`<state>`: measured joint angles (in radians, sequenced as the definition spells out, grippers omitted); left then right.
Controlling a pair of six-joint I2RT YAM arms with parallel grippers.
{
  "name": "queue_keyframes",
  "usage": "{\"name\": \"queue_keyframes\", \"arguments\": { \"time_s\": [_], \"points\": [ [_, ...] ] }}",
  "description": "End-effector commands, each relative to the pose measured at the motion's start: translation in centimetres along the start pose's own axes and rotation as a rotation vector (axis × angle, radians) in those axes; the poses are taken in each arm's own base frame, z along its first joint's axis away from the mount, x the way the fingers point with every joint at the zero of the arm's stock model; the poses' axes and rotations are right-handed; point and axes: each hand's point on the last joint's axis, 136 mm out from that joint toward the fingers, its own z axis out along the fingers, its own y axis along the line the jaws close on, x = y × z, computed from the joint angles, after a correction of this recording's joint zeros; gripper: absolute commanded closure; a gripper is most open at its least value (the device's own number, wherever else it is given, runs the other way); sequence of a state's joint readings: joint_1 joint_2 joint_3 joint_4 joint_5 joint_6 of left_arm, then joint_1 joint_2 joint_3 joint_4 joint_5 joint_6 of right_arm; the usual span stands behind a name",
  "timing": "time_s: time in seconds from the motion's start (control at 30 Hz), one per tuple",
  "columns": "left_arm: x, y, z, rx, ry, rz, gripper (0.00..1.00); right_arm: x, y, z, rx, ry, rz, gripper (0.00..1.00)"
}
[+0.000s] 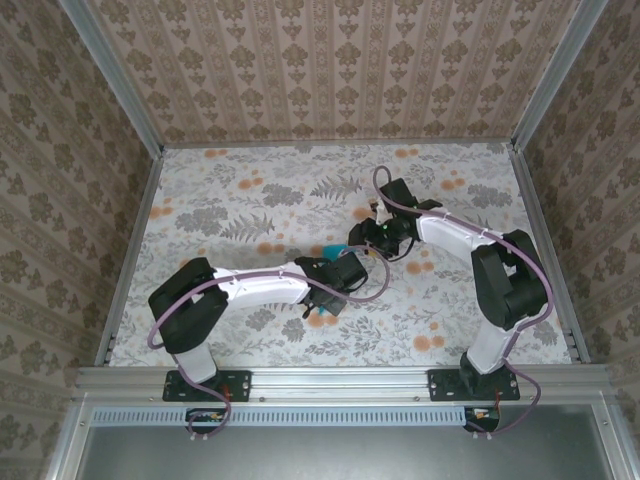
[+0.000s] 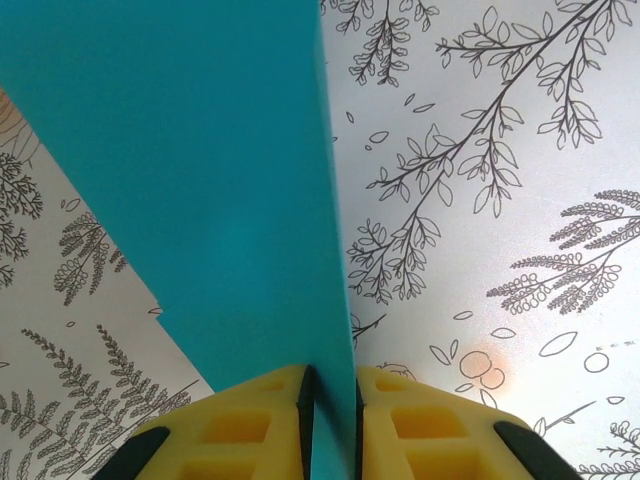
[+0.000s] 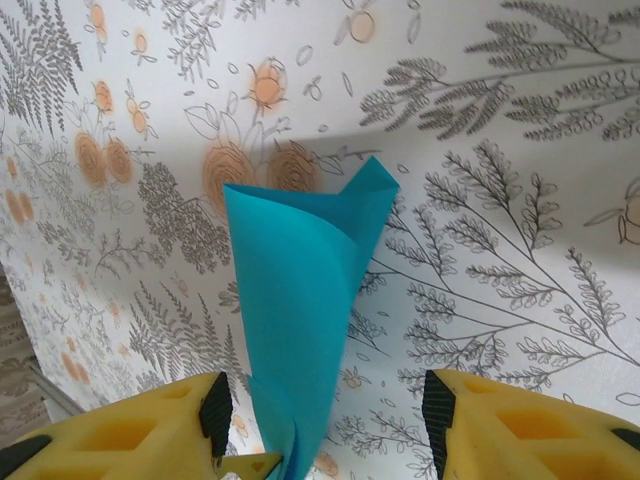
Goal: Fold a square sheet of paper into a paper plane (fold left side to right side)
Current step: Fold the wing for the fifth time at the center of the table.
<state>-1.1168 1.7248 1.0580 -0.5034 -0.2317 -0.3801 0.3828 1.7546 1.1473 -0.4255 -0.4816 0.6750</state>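
The square sheet of paper (image 2: 200,170) is turquoise and lifted off the table, bent over on itself into a loose curl rather than a pointed dart. My left gripper (image 2: 332,405) is shut on its lower edge, and the sheet stands upright between the yellow fingers (image 2: 250,425). In the right wrist view the curled sheet (image 3: 300,300) rises between my right gripper's (image 3: 325,415) part-open fingers, nearer the left finger (image 3: 150,425) and touching neither pad. From above, both grippers meet at mid-table, left (image 1: 328,298) and right (image 1: 362,240), with bits of paper (image 1: 329,250) showing between them.
The floral tablecloth (image 1: 250,200) covers the whole table, which has patterned walls on three sides. An aluminium rail (image 1: 340,378) runs along the near edge by the arm bases. The arms' cables loop above the cloth near the paper.
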Motion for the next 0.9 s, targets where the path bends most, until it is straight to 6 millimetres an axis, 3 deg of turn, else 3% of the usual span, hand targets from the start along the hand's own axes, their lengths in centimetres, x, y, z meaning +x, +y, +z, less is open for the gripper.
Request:
{"name": "queue_keyframes", "arguments": {
  "time_s": [0.0, 0.37, 0.47, 0.7, 0.87],
  "points": [
    [-0.6, 0.1, -0.5, 0.006, -0.017, 0.017, 0.80, 0.3, 0.1, -0.4, -0.050, 0.026, 0.085, 0.44],
    [-0.7, 0.1, -0.5, 0.001, -0.021, 0.024, 0.79, 0.6, 0.4, 2.1, -0.066, 0.095, 0.130, 0.51],
    [-0.9, 0.1, -0.6, 0.003, -0.027, 0.028, 0.78, 0.9, 0.1, 2.6, -0.058, 0.106, 0.132, 0.60],
    [-1.2, -0.5, -1.5, 0.009, -0.055, 0.066, 0.65, 0.9, 0.4, 2.3, -0.058, 0.103, 0.129, 1.00],
    [-0.4, -0.6, -1.5, -0.035, -0.037, 0.108, 0.57, 1.0, 0.4, 2.3, -0.056, 0.105, 0.132, 1.00]
  ]
}}
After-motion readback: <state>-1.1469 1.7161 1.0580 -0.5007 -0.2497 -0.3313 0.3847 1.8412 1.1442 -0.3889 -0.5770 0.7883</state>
